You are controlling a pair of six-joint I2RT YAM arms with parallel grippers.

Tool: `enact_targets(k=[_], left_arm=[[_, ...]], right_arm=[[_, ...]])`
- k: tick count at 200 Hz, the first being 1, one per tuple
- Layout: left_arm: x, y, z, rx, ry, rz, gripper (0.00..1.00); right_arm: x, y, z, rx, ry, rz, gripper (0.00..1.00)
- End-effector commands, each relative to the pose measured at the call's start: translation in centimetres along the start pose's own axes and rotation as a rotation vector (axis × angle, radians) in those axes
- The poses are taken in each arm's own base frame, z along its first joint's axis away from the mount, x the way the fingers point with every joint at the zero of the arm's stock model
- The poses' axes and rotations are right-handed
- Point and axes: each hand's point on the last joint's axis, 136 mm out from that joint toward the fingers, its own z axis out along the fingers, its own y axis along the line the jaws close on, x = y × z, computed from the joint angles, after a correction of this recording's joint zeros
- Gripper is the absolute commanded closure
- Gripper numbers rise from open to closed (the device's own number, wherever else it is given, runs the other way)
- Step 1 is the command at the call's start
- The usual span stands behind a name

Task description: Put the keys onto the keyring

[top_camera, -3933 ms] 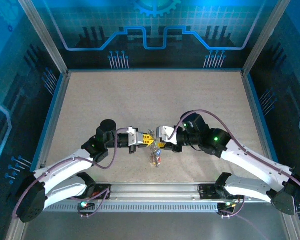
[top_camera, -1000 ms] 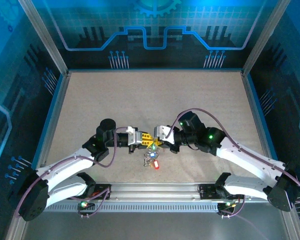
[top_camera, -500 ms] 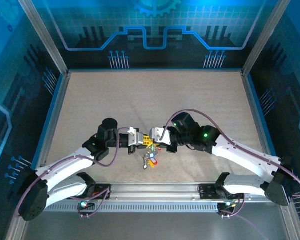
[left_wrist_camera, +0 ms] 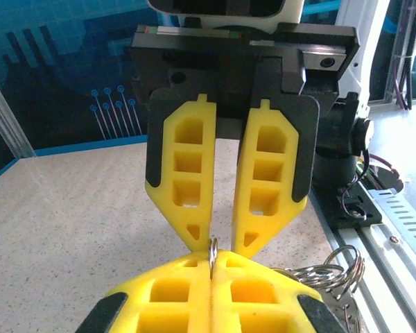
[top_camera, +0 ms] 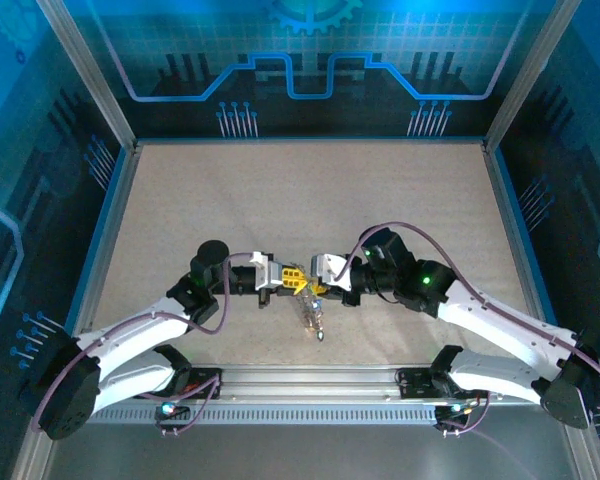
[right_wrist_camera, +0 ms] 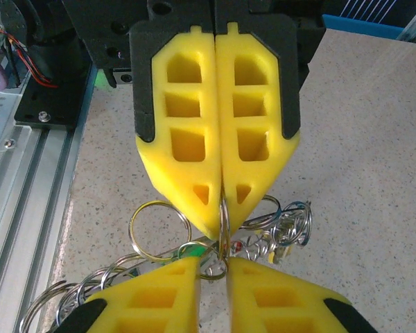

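The left gripper [right_wrist_camera: 222, 211] was clamped tight on the thin wire of the keyring [left_wrist_camera: 211, 245]. Facing it across the keyring, the right gripper [right_wrist_camera: 213, 263] had its fingers slightly apart around the same wire. The keys [top_camera: 315, 320] and small rings [right_wrist_camera: 156, 229] hung below the keyring, over the table [top_camera: 280, 200].

Robot lab cell: aluminium frame [top_camera: 85, 70], blue circuit-print panels [top_camera: 180, 40], speckled table [top_camera: 280, 200].

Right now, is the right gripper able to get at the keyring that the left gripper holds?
Probably yes. The left gripper is shut on the keyring; the right gripper, slightly open, faces it tip to tip, with the ring's wire at its gap. Nothing stands between them.
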Motion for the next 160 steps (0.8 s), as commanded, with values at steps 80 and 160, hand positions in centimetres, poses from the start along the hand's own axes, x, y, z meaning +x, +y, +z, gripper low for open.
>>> enact_targets(k=[80, 160], left_arm=[[-2.6, 0.1, -0.1, 0.021, -0.127, 0.049, 1.0], [-1.7, 0.3, 0.1, 0.01, -0.089, 0.028, 0.88]], right_arm=[[-1.8, -0.1, 0.4, -0.014, -0.124, 0.028, 0.9], [-1.6, -0.6, -1.5, 0.052, -0.122, 0.011, 1.0]])
